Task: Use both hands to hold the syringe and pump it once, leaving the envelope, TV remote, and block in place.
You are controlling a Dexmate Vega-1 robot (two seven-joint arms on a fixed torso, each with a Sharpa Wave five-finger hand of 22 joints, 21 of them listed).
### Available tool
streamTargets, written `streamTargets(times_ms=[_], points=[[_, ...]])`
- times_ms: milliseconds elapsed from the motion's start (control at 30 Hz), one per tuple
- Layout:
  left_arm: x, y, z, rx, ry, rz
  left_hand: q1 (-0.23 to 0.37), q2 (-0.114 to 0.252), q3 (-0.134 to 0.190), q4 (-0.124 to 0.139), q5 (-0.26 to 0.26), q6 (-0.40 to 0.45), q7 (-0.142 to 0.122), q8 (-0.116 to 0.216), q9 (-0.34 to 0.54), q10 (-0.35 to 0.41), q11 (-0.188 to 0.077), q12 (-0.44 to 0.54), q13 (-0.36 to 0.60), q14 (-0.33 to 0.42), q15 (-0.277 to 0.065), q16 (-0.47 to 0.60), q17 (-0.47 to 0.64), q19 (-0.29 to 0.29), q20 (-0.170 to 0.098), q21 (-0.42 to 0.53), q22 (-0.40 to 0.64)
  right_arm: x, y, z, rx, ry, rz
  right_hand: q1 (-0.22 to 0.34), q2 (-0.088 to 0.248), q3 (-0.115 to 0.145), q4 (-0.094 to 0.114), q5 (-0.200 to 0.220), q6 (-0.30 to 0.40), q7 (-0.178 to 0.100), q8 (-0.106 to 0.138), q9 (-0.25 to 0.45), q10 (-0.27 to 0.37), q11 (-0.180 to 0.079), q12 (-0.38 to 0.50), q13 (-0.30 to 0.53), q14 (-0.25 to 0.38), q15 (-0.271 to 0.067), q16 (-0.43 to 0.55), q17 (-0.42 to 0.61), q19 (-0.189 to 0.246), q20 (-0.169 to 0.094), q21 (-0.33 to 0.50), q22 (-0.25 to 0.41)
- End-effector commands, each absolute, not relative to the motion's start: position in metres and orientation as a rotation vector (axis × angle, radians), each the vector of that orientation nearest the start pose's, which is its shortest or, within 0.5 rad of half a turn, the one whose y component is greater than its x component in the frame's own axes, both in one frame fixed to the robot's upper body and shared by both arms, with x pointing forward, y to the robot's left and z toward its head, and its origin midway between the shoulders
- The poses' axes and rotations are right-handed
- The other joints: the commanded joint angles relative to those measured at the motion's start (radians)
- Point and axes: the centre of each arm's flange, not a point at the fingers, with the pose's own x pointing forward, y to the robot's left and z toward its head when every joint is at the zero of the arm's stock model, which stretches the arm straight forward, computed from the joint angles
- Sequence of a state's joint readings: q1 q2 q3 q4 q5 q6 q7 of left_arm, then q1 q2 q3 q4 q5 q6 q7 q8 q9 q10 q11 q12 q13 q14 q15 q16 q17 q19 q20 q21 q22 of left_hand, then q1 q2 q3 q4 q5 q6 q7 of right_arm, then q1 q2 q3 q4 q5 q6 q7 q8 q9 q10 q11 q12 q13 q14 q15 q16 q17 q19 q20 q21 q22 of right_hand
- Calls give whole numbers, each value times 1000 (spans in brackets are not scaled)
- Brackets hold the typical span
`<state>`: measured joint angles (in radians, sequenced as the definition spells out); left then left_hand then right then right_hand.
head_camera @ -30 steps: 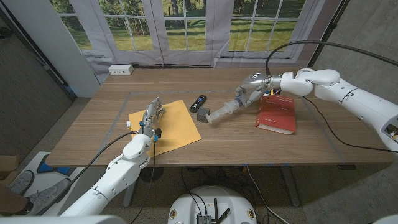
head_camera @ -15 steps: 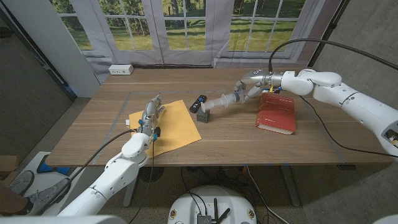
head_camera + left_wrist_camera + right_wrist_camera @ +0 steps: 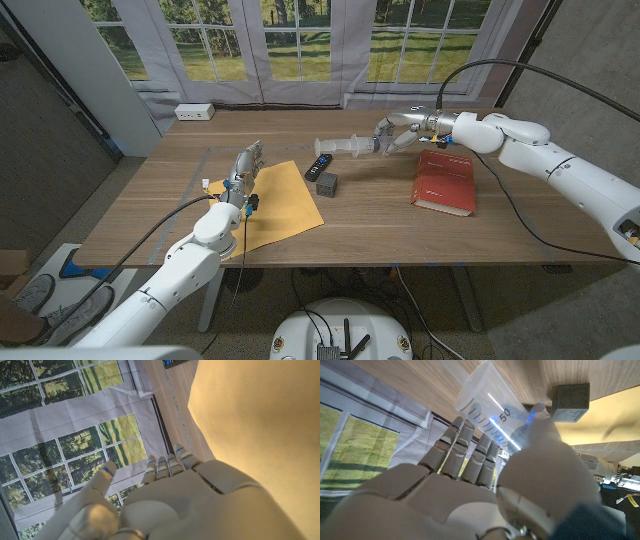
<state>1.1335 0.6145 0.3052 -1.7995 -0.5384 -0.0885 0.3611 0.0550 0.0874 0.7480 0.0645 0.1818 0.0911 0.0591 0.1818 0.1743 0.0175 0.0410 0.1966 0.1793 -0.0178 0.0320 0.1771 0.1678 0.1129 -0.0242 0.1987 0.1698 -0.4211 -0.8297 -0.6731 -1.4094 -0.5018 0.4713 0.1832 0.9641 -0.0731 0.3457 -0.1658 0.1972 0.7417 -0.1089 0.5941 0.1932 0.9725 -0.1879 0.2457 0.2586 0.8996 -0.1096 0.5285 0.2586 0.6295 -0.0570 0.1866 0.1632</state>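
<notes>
The syringe (image 3: 345, 147) is held up off the table (image 3: 400, 220) by the right hand (image 3: 392, 137), lying roughly level in the air above and a little beyond the block (image 3: 327, 184), its free end pointing toward the robot's left. In the right wrist view the clear barrel (image 3: 492, 407) (its printed scale and the number 50 can be read) sits between the thumb and the fingers (image 3: 465, 452) of that hand, so the hand is closed around it. The dark grey block stands on the bare wood just beside the near corner of the black TV remote (image 3: 318, 165), which lies slightly farther from the robot than the block. To the robot's left of the block the yellow envelope (image 3: 280, 205) lies flat, its edge near the block but apart from it. The left hand (image 3: 245, 165) is over the far left part of the envelope, well apart from the block, with its fingers (image 3: 165, 467) stretched out straight and together and nothing in them. On the other side of the block, well apart, a red book (image 3: 445, 183) lies on the table below the right forearm.
</notes>
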Motion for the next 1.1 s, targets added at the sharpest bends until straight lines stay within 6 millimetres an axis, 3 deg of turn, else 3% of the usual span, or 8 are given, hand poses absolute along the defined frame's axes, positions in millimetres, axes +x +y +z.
streamTargets(times_ms=[33, 267, 667, 1100], points=[[560, 259, -24, 87, -602, -39, 3, 75, 2, -10, 2, 2, -5, 3, 4, 1, 2, 2, 4, 6, 5, -1, -1, 8, 2, -4, 2, 614, -239, 95, -1443, -837, 293, 169, 164, -5, 0, 6, 94, -91, -1, 5, 15, -10, -3, 6, 27, -132, -1, 6, 5, -76, 2, 2], [554, 255, -11, 128, -633, -36, 5, 75, 2, -15, 1, 4, -4, 4, 4, 2, 0, 2, 4, 5, 4, -2, -1, 9, 2, -4, 2, 615, -239, 82, -1349, -799, 280, 169, 166, -8, 1, 7, 94, -91, -7, 5, 19, -9, -3, 12, 26, -131, -10, 9, 5, -72, 2, 2], [546, 256, -8, 145, -652, -24, 9, 74, -1, -23, 0, 9, -3, 5, 4, 6, -3, 3, 4, 5, 0, -1, -1, 11, 4, -3, 2, 614, -240, 46, -1179, -713, 254, 159, 169, -15, 3, 9, 102, -91, -15, 5, 23, -10, -7, 16, 18, -131, -27, 17, 9, -66, 2, 2], [536, 257, 20, 216, -715, -16, 12, 75, -3, -31, 0, 12, -5, 5, 4, 9, -3, 4, 4, 8, -4, 0, -1, 13, 5, -3, 2, 615, -239, 27, -1006, -677, 225, 142, 173, -23, 7, 9, 106, -90, -25, 6, 29, -10, -9, 20, 15, -130, -41, 26, 11, -61, 2, 2]])
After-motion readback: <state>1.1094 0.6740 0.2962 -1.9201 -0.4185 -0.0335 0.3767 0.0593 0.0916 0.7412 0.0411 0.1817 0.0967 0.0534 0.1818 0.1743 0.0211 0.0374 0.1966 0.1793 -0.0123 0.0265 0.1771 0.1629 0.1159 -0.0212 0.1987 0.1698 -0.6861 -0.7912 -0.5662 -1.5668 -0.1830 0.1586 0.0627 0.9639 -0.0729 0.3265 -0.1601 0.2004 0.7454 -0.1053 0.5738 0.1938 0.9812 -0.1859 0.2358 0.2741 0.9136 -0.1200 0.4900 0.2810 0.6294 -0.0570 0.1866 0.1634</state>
